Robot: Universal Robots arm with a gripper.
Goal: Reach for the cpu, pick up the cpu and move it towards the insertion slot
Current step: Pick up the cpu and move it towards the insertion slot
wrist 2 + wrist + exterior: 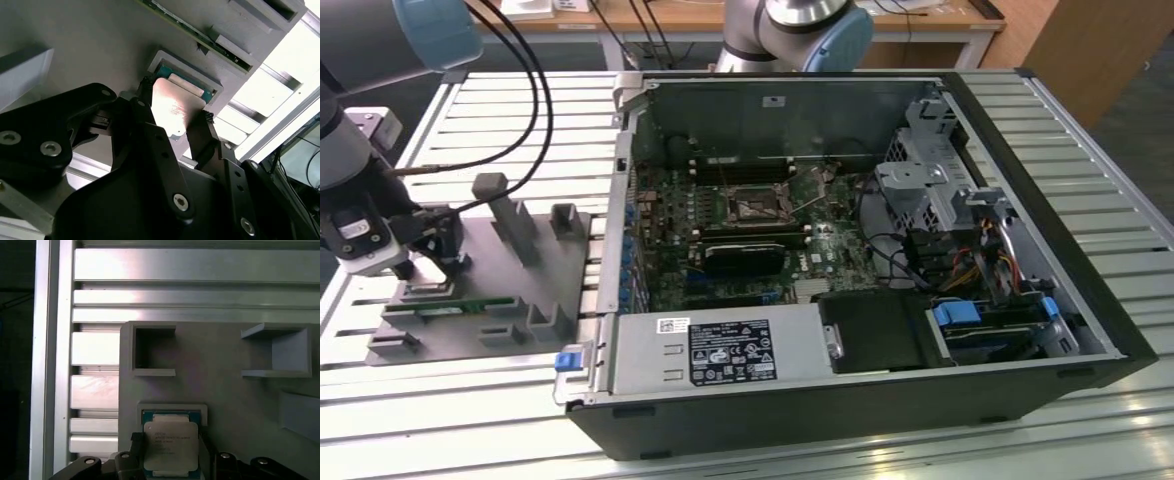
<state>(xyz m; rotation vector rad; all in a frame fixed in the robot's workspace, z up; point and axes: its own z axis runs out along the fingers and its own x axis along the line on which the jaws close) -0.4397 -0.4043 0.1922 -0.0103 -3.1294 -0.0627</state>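
Clamping the cpu (170,447) by opposite edges, claw (175,102) closed tight, at the gray holder (235,405)

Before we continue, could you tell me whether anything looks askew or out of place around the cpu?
Nothing stands out: the cpu lies flat and square in its recess on the grey fixture, with the gripper straddling it.

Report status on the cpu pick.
Claw shut on cpu at grey fixture pocket. Insertion slot inside open case, toward the exterior view's right. Case wall stands between.
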